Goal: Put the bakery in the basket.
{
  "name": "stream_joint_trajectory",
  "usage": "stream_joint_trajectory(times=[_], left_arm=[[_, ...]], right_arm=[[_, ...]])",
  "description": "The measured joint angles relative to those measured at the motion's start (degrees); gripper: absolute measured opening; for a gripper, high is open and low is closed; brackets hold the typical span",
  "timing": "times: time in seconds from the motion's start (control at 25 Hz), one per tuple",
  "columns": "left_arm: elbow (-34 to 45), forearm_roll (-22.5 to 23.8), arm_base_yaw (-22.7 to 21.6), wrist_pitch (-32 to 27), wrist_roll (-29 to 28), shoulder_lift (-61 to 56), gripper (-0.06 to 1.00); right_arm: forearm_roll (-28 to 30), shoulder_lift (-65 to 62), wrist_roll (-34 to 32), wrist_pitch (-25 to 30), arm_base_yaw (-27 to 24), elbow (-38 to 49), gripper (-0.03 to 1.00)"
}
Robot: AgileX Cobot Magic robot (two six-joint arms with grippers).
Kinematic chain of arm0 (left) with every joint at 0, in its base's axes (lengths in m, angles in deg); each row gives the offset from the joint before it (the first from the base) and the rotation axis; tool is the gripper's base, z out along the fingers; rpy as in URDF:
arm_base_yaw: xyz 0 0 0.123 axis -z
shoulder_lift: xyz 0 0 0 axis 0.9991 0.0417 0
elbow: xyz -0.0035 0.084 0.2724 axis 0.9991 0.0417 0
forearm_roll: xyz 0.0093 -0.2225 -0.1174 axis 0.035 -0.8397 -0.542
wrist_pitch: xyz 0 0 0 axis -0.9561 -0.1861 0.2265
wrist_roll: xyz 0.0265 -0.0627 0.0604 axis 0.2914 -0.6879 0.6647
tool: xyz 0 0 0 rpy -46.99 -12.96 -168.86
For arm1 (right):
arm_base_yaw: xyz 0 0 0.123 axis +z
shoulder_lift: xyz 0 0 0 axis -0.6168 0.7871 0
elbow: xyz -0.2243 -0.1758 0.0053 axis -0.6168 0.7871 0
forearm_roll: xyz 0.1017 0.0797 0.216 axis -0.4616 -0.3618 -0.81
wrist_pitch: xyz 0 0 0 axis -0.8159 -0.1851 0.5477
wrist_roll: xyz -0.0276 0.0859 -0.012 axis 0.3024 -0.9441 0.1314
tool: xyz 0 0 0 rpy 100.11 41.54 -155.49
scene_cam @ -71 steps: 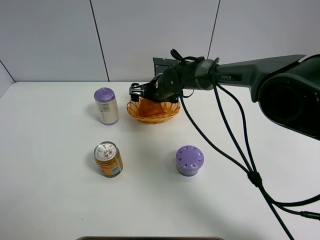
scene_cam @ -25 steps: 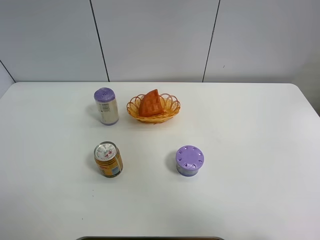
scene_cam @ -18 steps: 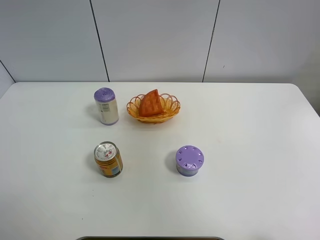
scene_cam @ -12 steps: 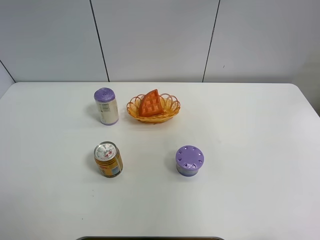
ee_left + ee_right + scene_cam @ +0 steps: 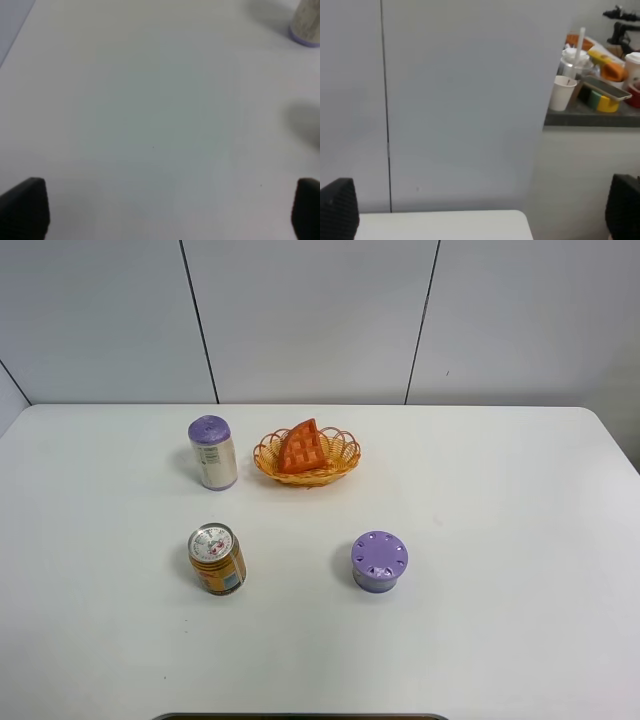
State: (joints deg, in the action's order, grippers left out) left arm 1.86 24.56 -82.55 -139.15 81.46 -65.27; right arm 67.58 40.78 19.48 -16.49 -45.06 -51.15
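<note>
The orange-red waffle-patterned bakery [image 5: 301, 448] lies tilted inside the orange-yellow wicker basket [image 5: 340, 467] at the back middle of the white table. Neither arm shows in the exterior high view. In the left wrist view my left gripper [image 5: 160, 210] stands open, its black fingertips [image 5: 25, 205] wide apart over bare table. In the right wrist view my right gripper [image 5: 480, 210] is open too, fingertips [image 5: 337, 207] at the frame's corners, facing the grey wall beyond the table's far edge. Nothing is held by either.
A purple-capped white can [image 5: 212, 452] stands left of the basket, and its base shows in the left wrist view [image 5: 306, 22]. An orange drink can [image 5: 217, 559] is at front left, a round purple-lidded container [image 5: 379, 561] at front middle. A cluttered shelf [image 5: 595, 107] lies beyond the wall.
The right arm, which hung over the basket with the bakery, has pulled out of the exterior high view. The bakery has stayed in the basket over the last second.
</note>
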Motion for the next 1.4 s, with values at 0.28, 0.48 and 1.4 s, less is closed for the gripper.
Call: stream_joint_trajectory(times=[0.28,0.48,1.4], left_arm=[[0.00,0.00,0.00,0.00,0.00,0.00,0.99],[0.00,0.00,0.00,0.00,0.00,0.00,0.99],[0.00,0.00,0.00,0.00,0.00,0.00,0.99]], right_arm=[[-0.41,-10.92,0.00,0.35,-2.52,13.28,0.99],[-0.41,-16.82,-0.11,0.75,-2.52,27.01,0.99],[0.67,-34.20,-3.05,-3.92,0.60,60.55,0.99]])
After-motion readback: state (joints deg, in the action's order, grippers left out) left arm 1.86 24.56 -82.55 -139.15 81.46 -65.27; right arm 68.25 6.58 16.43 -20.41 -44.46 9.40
